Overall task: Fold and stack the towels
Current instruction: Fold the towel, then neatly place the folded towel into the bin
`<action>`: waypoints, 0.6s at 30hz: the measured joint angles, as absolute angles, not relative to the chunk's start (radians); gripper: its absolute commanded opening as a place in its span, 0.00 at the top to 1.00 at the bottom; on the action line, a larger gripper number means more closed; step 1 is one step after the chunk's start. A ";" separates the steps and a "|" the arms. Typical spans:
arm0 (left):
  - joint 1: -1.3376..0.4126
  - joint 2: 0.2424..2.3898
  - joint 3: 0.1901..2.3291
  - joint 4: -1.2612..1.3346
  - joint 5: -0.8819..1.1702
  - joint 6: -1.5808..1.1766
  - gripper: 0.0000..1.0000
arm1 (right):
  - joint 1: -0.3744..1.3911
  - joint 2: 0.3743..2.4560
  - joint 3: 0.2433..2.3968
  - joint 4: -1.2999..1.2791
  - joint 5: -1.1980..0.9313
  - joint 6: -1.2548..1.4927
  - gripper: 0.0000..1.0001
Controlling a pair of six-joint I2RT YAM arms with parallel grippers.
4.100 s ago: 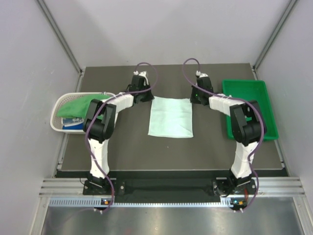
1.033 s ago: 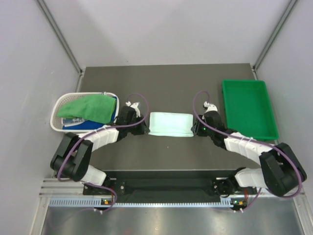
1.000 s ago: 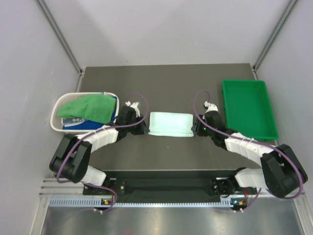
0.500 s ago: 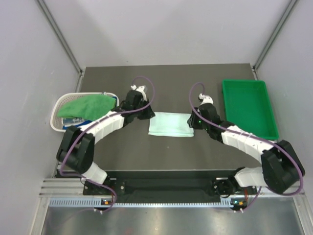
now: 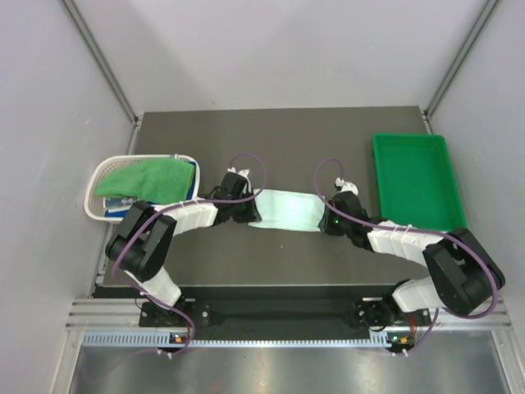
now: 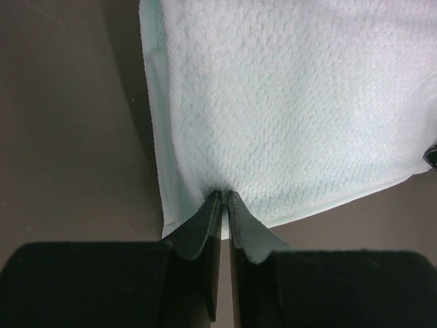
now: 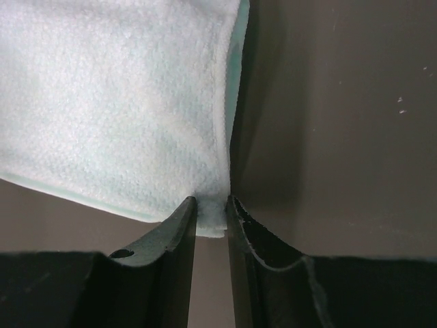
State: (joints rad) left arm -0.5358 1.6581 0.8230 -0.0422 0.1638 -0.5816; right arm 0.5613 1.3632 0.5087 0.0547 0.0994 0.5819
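A pale mint towel (image 5: pixel 285 209) lies folded in the middle of the dark table. My left gripper (image 5: pixel 253 215) is shut on its left edge, and my right gripper (image 5: pixel 321 220) is part open at its right edge. In the left wrist view the jaws (image 6: pixel 223 196) pinch the near edge of the mint cloth (image 6: pixel 293 102). In the right wrist view the jaws (image 7: pixel 212 203) stand slightly apart at the near right corner of the cloth (image 7: pixel 116 102). A bright green towel (image 5: pixel 148 180) lies in the white basket (image 5: pixel 92 197) over a royal blue towel (image 5: pixel 191 174) and a printed one (image 5: pixel 123 207).
A rigid green tray (image 5: pixel 414 180) stands at the right of the table. The basket sits at the left edge. Grey walls close in both sides and the back.
Since half a second ago both grippers have moved nearer to the arm bases, along the towel's left and right sides. My right gripper has begun to let go of the towel, which bulges slightly.
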 measured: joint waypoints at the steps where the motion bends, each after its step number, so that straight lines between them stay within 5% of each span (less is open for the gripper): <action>1: -0.536 1.657 0.821 -0.038 0.163 -0.582 0.85 | 0.561 1.362 0.504 0.062 0.100 0.586 0.75; 18: -0.506 1.577 1.045 -0.268 -0.047 -0.536 0.46 | 0.561 1.317 0.562 -0.017 0.094 0.572 0.62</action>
State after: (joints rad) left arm -0.5056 1.5768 1.0451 -0.2676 -0.0475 -0.5358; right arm 0.5613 1.3167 0.5617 -0.0174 0.0940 0.5720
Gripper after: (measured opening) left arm 0.517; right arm 0.361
